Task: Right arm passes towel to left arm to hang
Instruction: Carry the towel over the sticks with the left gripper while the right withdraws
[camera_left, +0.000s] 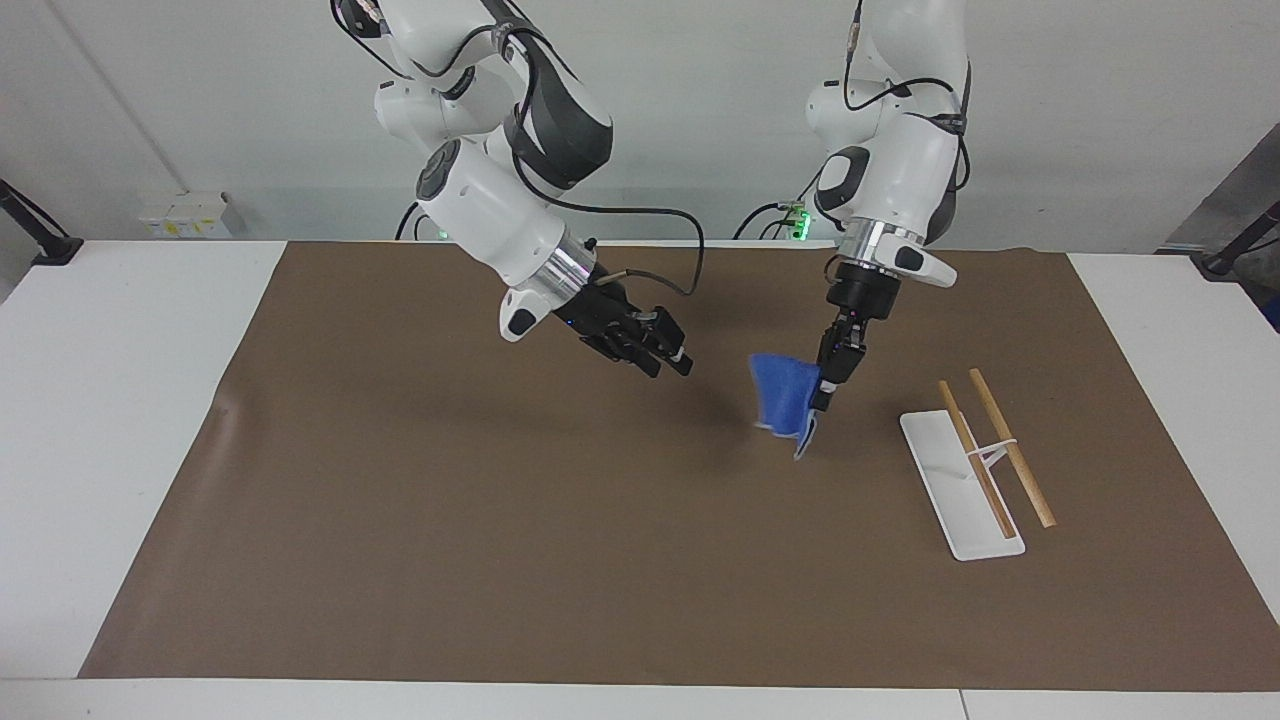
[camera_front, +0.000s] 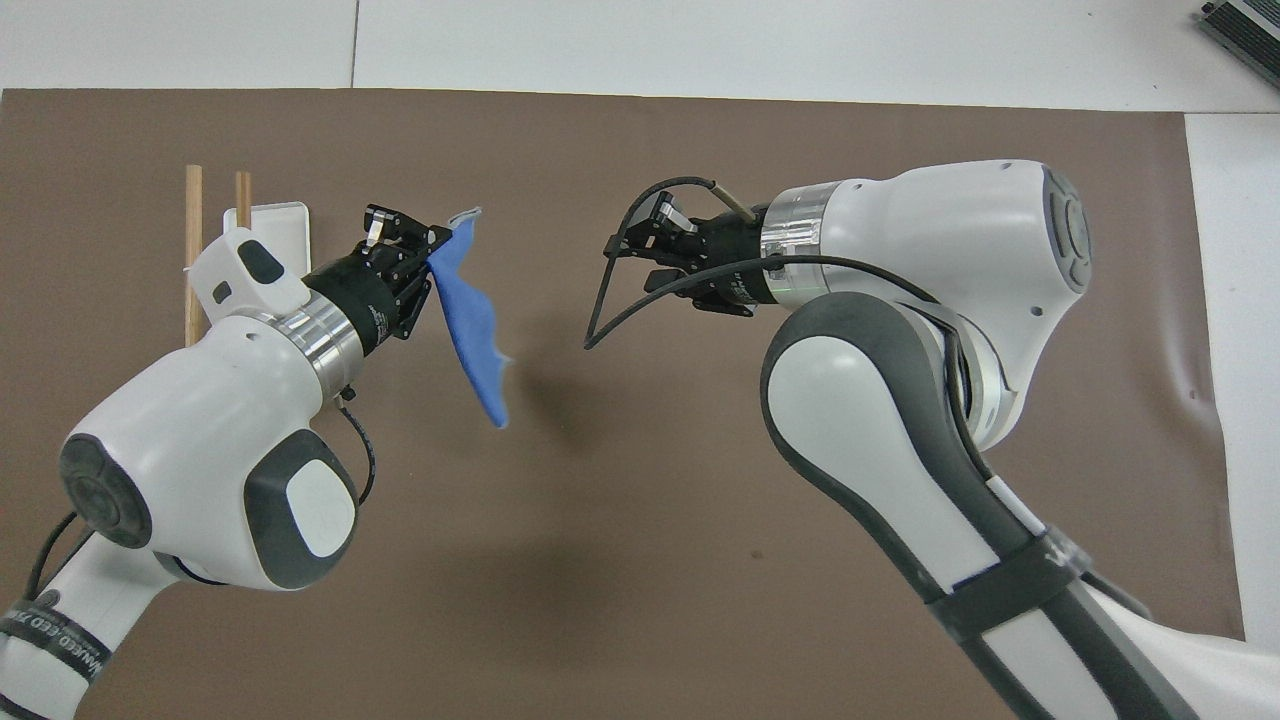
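Observation:
The royal-blue towel (camera_left: 783, 402) hangs in the air from my left gripper (camera_left: 826, 388), which is shut on its upper edge. In the overhead view the towel (camera_front: 470, 325) droops from the left gripper (camera_front: 425, 255). My right gripper (camera_left: 668, 356) is open and empty, held over the brown mat apart from the towel; it also shows in the overhead view (camera_front: 650, 250). The rack, a white base (camera_left: 958, 490) with two wooden rods (camera_left: 1010, 447), stands toward the left arm's end of the table, beside the towel.
A brown mat (camera_left: 500, 560) covers most of the white table. In the overhead view the rack's rods (camera_front: 193, 215) show partly under the left wrist.

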